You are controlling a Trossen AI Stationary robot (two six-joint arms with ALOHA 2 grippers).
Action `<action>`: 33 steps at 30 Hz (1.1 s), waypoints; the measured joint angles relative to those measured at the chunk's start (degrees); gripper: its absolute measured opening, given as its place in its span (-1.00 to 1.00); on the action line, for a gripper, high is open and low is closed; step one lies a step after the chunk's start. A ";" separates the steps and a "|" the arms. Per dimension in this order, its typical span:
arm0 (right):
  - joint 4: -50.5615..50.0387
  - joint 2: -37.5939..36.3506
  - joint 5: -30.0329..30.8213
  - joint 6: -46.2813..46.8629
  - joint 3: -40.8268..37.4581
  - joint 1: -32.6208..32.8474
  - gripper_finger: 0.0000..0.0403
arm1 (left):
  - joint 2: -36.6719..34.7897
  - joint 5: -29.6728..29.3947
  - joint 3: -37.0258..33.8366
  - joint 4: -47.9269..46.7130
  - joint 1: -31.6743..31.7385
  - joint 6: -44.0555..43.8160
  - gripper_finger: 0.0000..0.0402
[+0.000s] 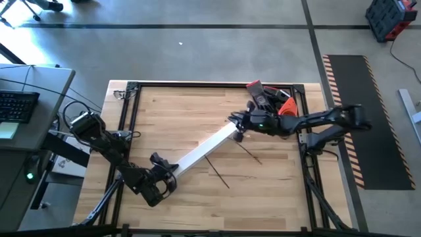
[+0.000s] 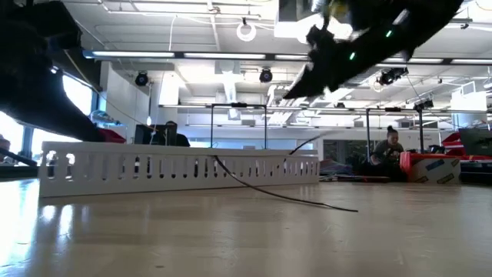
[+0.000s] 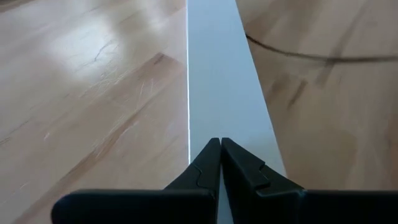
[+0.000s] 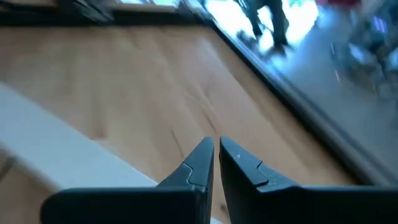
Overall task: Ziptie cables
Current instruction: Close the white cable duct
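Thin black zipties (image 1: 220,172) lie beside white channel (image 1: 204,150); left hand (image 1: 172,172), right hand (image 1: 238,129) pinched together.

Even, bright overhead light fills the high view, and the pale wooden table top (image 1: 197,118) shows only faint, soft shadows under the 2 dark arms. In the low view, rows of long ceiling lamps (image 2: 192,55) glow white against the room, the arms overhead turn to black silhouettes, and the near wood lies soft and out of focus with a dull sheen. The left wrist view carries a broad whitish glare across the wood beside the long flat white plastic channel (image 3: 221,87), which is sharp. The right wrist view is smeared by blur, its far background washed out by bright window light
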 joint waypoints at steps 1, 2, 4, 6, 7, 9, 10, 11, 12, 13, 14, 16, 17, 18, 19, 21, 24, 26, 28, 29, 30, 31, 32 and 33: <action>-0.88 -2.14 -0.33 -2.08 0.00 1.09 -0.94 | -0.23 0.82 1.43 -2.65 -0.04 0.18 -1.00; -1.67 -3.85 -1.16 -4.46 0.05 2.15 -0.94 | -0.59 1.46 2.99 -5.44 -0.06 0.45 -1.00; -3.80 -6.24 -5.67 -10.70 0.17 3.71 -0.94 | -1.27 1.92 6.47 -10.67 0.31 0.76 -1.00; -4.36 -6.60 -12.04 -14.64 0.09 4.76 -0.94 | -1.63 1.80 9.32 -13.73 1.11 2.43 -1.00; -4.28 -6.54 -13.78 -14.82 0.15 5.17 -0.94 | -1.63 1.45 10.39 -14.33 1.64 4.04 -1.00; -7.12 -5.13 -14.59 -14.57 2.33 5.04 -0.92 | -1.67 1.16 12.03 -14.04 3.57 7.93 -1.00; -10.37 -4.06 -14.63 -15.88 3.78 4.64 -0.89 | -1.71 1.03 12.66 -13.50 4.62 9.64 -1.00; -14.25 -2.65 -15.01 -17.31 5.24 4.33 -0.84 | -1.71 1.03 13.03 -13.27 5.94 11.27 -1.00; -17.67 -1.09 -15.74 -18.37 6.91 4.04 -0.78 | -1.73 1.30 13.07 -12.56 7.43 13.20 -1.00; -20.32 0.77 -16.93 -19.13 8.69 3.65 -0.71 | -1.73 2.26 13.04 -11.46 9.05 15.25 -1.00; -22.49 2.73 -18.35 -19.66 10.64 3.31 -0.63 | -1.73 3.45 13.02 -10.42 10.80 17.39 -1.00; -27.11 6.81 -20.31 -21.91 14.74 2.70 -0.43 | -1.73 4.95 13.02 -7.95 14.05 22.23 -1.00; -29.53 9.23 -20.53 -23.63 16.88 2.51 -0.32 | -1.73 5.60 13.02 -6.49 15.65 25.01 -1.00; -32.61 11.71 -20.65 -25.61 18.98 2.38 -0.20 | -1.73 6.46 13.00 -4.62 16.97 27.87 -1.00; -35.64 14.17 -20.37 -27.61 21.08 2.35 -0.07 | -1.73 7.44 12.79 -2.22 18.12 30.72 -1.00; -40.50 19.07 -19.38 -31.53 26.00 2.35 0.18 | -1.78 9.43 12.26 2.44 20.17 35.81 -1.00; -47.63 25.17 -16.09 -35.84 33.51 2.36 0.53 | -1.80 12.40 11.40 8.37 21.86 41.24 -1.00; -52.87 28.66 -12.81 -37.03 37.79 2.37 0.70 | -1.80 13.66 10.74 10.58 22.34 42.85 -1.00; -57.26 31.18 -10.89 -37.74 41.38 2.38 0.81 | -1.80 13.52 10.63 10.71 22.34 43.08 -1.00; -58.71 32.00 -10.29 -38.51 42.78 2.36 0.84 | -1.80 13.49 10.65 10.85 22.34 43.15 -1.00; -59.45 32.72 -9.65 -39.38 43.88 2.25 0.86 | -1.82 13.41 10.65 10.90 22.34 43.52 -1.00; -59.60 33.35 -9.22 -40.12 44.66 2.13 0.87 | -1.82 13.43 10.65 11.18 22.34 43.93 -1.00; -59.61 33.96 -9.19 -40.73 45.11 1.97 0.87 | -1.82 13.52 10.66 11.51 22.34 44.25 -1.00; -59.72 34.48 -9.23 -41.25 45.38 1.87 0.86 | -1.82 13.58 10.66 11.76 22.34 44.46 -1.00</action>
